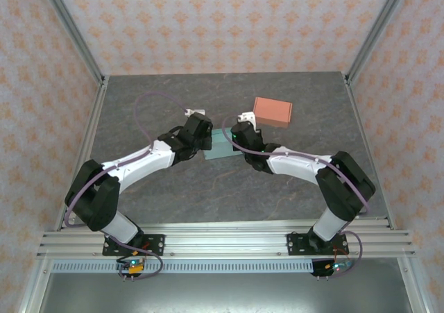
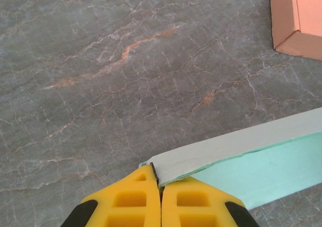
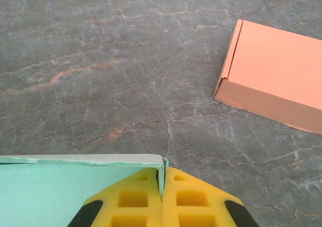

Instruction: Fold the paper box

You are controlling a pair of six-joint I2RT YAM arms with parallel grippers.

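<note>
Top external shows the green paper box (image 1: 223,145) partly folded up mid-table between the two arms, with one edge flap held well above the table. The left gripper (image 2: 160,186) is pinched tight on one corner of that flap, and the right gripper (image 3: 162,179) on the other. Much of the folding seems done already. A finished orange box (image 1: 272,111) sits just beyond.

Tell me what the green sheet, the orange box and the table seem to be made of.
Green sheet: thin matte card or paper, probably; thin edge, paler grey on one face. Orange box: matte paperboard, it seems; creased fold lines, raw edges. Table: looks like grey stone with rusty veins, though possibly a printed laminate or mat.
</note>
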